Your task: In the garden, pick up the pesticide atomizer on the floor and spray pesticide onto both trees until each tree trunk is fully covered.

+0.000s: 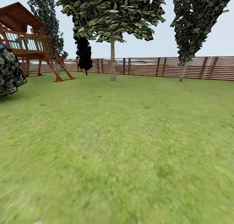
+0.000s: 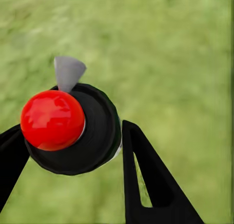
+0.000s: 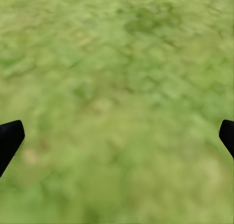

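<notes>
Transit stage: left fingers (image 2: 73,151) clamping red-capped black atomizer (image 2: 68,126), right fingers (image 3: 117,136) spread empty over grass lawn (image 1: 130,136); next, closing on pale-trunked tree (image 1: 112,60).

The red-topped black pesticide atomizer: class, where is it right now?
In the left wrist view, the red-topped black pesticide atomizer sits between the left gripper's black fingers, held above the green grass lawn.

Open lawn (image 1: 123,146) stretches unobstructed ahead to the fence (image 1: 156,66), where a pale tree trunk (image 1: 112,60), a leaning trunk (image 1: 183,71), a playhouse (image 1: 29,42) and a bush (image 1: 9,71) stand.
</notes>
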